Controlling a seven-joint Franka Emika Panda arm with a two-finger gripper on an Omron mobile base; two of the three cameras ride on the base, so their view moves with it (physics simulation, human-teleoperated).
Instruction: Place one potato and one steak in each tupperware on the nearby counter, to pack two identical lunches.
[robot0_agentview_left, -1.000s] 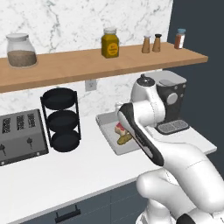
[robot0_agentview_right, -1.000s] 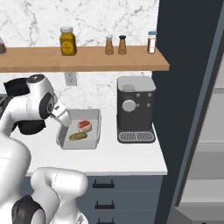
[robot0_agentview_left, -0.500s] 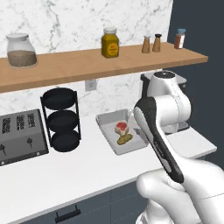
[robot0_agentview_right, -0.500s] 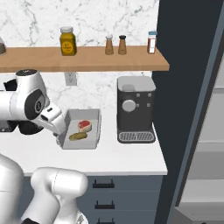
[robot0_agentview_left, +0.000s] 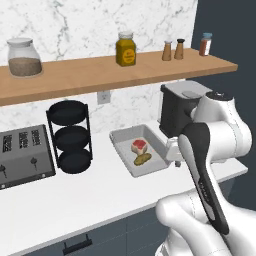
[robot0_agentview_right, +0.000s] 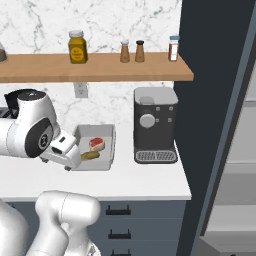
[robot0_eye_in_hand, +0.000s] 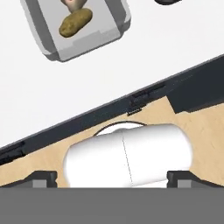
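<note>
At the bottom corners of the hand view, the 2 dark fingertips (robot0_eye_in_hand: 41, 177) stand spread as wide as they go, with nothing between them. The gripper (robot0_eye_in_hand: 113, 180) hangs out past the counter's front edge, above the light wood floor (robot0_eye_in_hand: 192, 135). From the left base view the hand (robot0_agentview_left: 173, 150) sits just to the right of the tupperware (robot0_agentview_left: 121, 148), near its lower right corner, not touching it.

The tupperware lies flat on the counter (robot0_agentview_left: 90, 195), between the black tiered rack (robot0_agentview_left: 70, 135) and the dark coffee machine (robot0_agentview_left: 175, 112). Inside it lie 1 steak (robot0_agentview_left: 139, 146) toward the back and 1 potato (robot0_agentview_left: 143, 159) just in front, the 2 close together. In the hand view the potato (robot0_eye_in_hand: 75, 22) shows whole, with the steak (robot0_eye_in_hand: 72, 3) cut by the frame edge.

Farther left on the counter stands the slotted toaster (robot0_agentview_left: 22, 155). On the wooden shelf (robot0_agentview_left: 100, 72) above rest 1 glass jar (robot0_agentview_left: 23, 57), 1 yellow jar (robot0_agentview_left: 126, 49), 2 shakers (robot0_agentview_left: 172, 50) and 1 small spice bottle (robot0_agentview_left: 204, 44).
</note>
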